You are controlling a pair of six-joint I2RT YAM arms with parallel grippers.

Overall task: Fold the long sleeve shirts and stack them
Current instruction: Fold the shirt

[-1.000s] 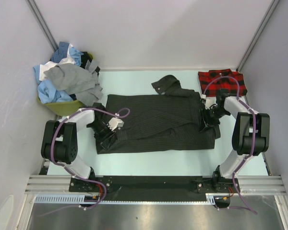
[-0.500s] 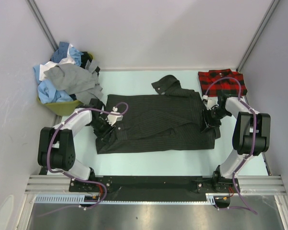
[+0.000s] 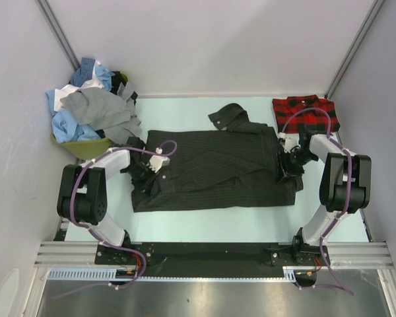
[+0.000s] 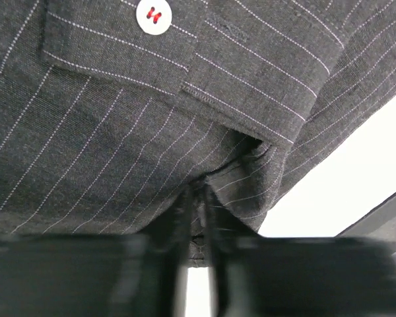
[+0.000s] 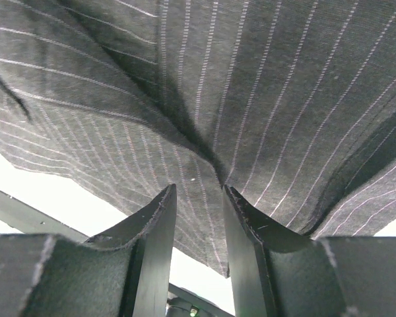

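Note:
A dark charcoal pinstriped shirt [image 3: 218,173] lies partly folded on the table's middle, its collar at the back. My left gripper [image 3: 145,173] sits at its left edge, and in the left wrist view this gripper [image 4: 198,224] is shut on a bunched fold of that shirt [image 4: 119,132] below a white button [image 4: 153,14]. At the shirt's right edge, my right gripper [image 3: 287,163] stands open. Its wrist view shows the gripper [image 5: 198,191] with the pinstriped cloth [image 5: 251,79] just past the fingertips, not pinched. A folded red-and-black plaid shirt [image 3: 305,112] lies at the back right.
A yellow-green basket [image 3: 92,146] at the back left holds a heap of blue, white and grey shirts [image 3: 89,109]. Pale walls close in the table on the left, back and right. The arms' metal rail [image 3: 211,252] runs along the near edge.
My left gripper has moved a little toward the back along the shirt's left edge and closed on the cloth. The right arm and gripper have stayed put.

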